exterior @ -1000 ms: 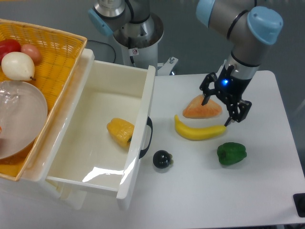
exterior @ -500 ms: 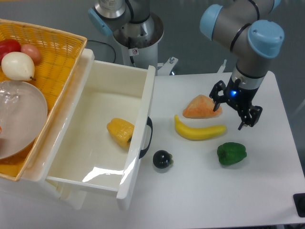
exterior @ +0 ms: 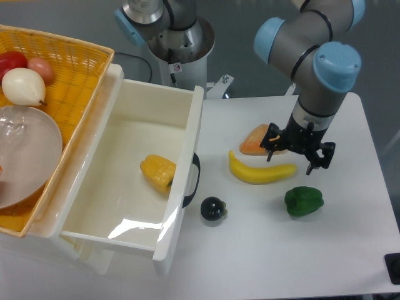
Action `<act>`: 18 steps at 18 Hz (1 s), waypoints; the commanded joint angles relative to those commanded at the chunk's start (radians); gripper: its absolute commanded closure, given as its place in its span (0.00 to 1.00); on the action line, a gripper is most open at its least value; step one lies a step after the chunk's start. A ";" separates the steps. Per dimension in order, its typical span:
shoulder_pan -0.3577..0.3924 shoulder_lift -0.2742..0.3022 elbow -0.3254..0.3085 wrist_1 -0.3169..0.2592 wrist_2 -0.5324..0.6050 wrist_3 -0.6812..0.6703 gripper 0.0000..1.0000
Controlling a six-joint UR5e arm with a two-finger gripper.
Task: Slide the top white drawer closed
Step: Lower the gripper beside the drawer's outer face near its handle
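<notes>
The top white drawer (exterior: 182, 181) stands pulled far out over the table's left side. Its black curved handle (exterior: 192, 181) faces right. A yellow pepper (exterior: 158, 172) lies inside it. My gripper (exterior: 292, 159) hangs open well to the right of the handle, above the banana (exterior: 260, 172) and the orange wedge (exterior: 262, 140). Nothing sits between its fingers.
A yellow wicker basket (exterior: 69, 75) with a glass bowl (exterior: 25, 156) and fruit sits on the cabinet top at left. A dark round fruit (exterior: 212, 209) lies just right of the drawer front. A green pepper (exterior: 304, 201) rests below my gripper.
My gripper has turned a little about its own axis, still pointing down, and has shifted a little left and lower over the banana. The drawer has not moved.
</notes>
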 joint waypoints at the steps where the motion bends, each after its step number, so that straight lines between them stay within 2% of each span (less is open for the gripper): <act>1: -0.012 0.000 -0.002 0.002 0.000 -0.029 0.00; 5: -0.070 -0.026 0.000 0.080 0.003 -0.163 0.00; 12: -0.130 -0.058 0.008 0.081 0.077 -0.163 0.00; 18: -0.150 -0.074 0.011 0.080 0.075 -0.163 0.00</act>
